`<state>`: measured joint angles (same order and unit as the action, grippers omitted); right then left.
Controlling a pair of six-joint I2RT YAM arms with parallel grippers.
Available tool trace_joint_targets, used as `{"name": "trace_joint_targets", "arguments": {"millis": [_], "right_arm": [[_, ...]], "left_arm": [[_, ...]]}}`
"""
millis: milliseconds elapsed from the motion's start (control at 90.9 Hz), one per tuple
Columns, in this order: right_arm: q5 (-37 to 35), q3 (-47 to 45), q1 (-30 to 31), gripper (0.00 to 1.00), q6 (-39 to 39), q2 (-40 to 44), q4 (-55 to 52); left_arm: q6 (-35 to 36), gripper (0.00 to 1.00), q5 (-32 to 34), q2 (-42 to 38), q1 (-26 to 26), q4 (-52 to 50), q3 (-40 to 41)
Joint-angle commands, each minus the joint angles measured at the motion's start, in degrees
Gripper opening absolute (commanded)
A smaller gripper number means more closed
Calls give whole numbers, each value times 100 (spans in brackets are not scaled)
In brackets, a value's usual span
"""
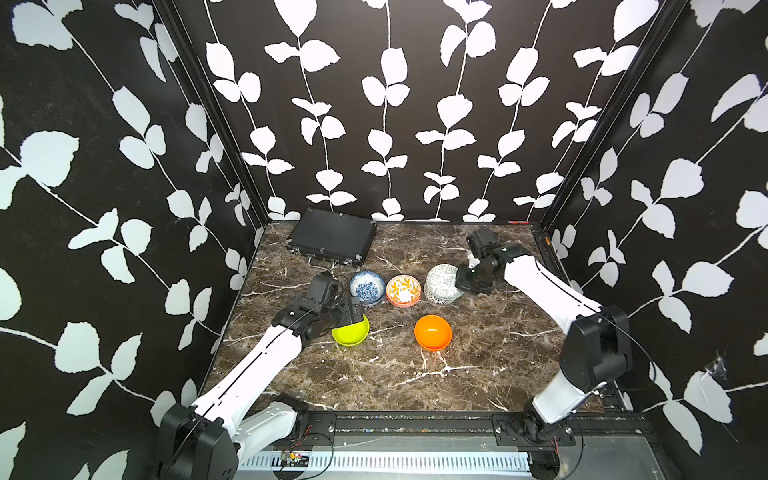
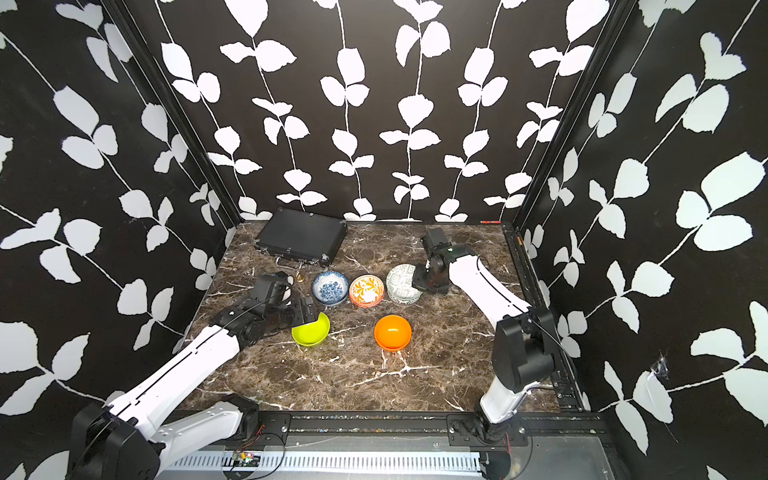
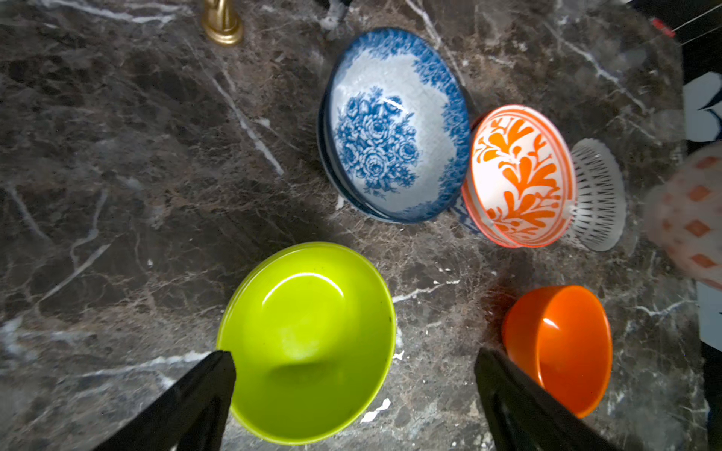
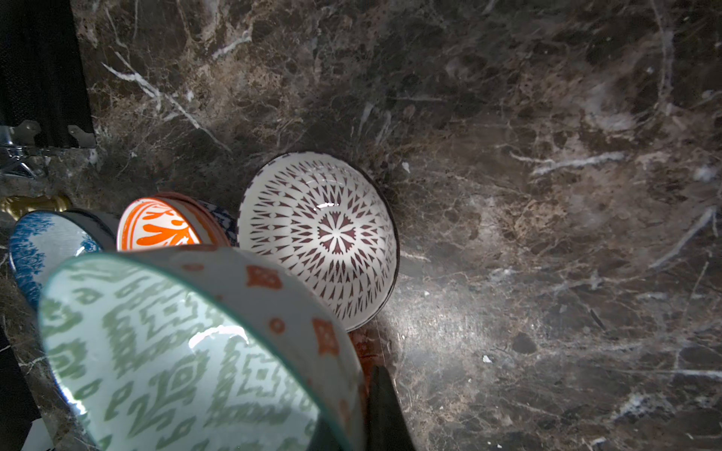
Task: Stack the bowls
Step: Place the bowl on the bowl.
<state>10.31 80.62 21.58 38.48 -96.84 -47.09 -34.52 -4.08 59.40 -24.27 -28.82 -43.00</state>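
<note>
Starting in both top views, the pale green bowl (image 1: 442, 279) is clamped by the right gripper (image 1: 460, 282) above the lattice bowl (image 1: 438, 300). In the left wrist view, the empty left gripper (image 3: 355, 353) is spread wide over the lime bowl (image 3: 308, 332). In the right wrist view, the pale green bowl's wall is pinched between both fingers (image 4: 385, 414).
</note>
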Motion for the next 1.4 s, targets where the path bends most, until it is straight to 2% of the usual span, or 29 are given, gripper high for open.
{"name": "trace_joint_targets", "arguments": {"millis": [0, 242, 506, 1386], "right_arm": [[51, 263, -36, 0, -96, -146, 169], [-41, 408, -40, 0, -156, -511, 179], [-113, 367, -40, 0, -220, -666, 206], [-150, 489, 14, 0, -173, -1045, 150]], "left_arm": [[68, 98, -281, -363, 56, 437, 212], [-19, 99, -302, -724, 92, 624, 488], [16, 98, -431, -556, 150, 736, 486], [-37, 99, -445, -765, 273, 790, 635]]}}
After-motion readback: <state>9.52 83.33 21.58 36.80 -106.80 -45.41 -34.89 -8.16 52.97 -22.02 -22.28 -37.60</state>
